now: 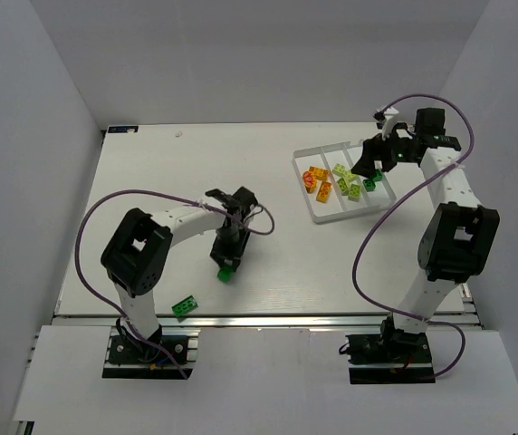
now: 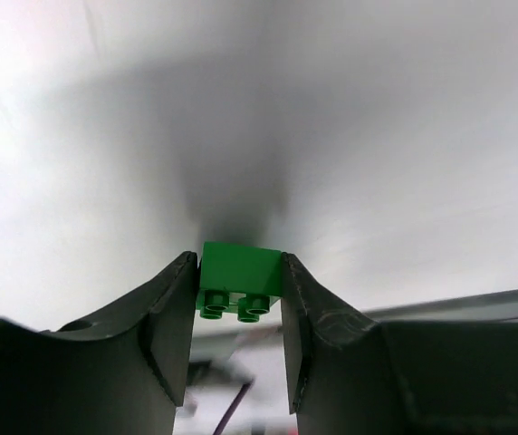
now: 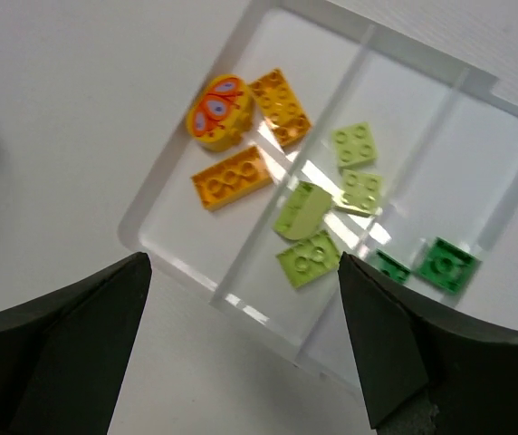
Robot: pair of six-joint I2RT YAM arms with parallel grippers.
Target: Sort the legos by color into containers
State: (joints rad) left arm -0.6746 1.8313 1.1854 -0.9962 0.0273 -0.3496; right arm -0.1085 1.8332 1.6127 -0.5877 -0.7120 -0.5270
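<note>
My left gripper [image 1: 226, 261] is shut on a dark green lego [image 2: 240, 271] held between its fingers, at or just above the table left of centre; it also shows in the top view [image 1: 226, 271]. A second dark green lego [image 1: 185, 306] lies near the front edge. The white tray [image 1: 330, 214] sits at the back right. Its compartments hold orange legos [image 3: 232, 177], yellow-green legos [image 3: 309, 258] and dark green legos [image 3: 447, 265]. My right gripper [image 3: 243, 272] is open and empty, hovering above the tray.
A round orange piece with a butterfly print [image 3: 218, 111] lies with the orange legos. White walls enclose the table on the left, back and right. A metal rail [image 1: 268, 319] runs along the front edge by the arm bases.
</note>
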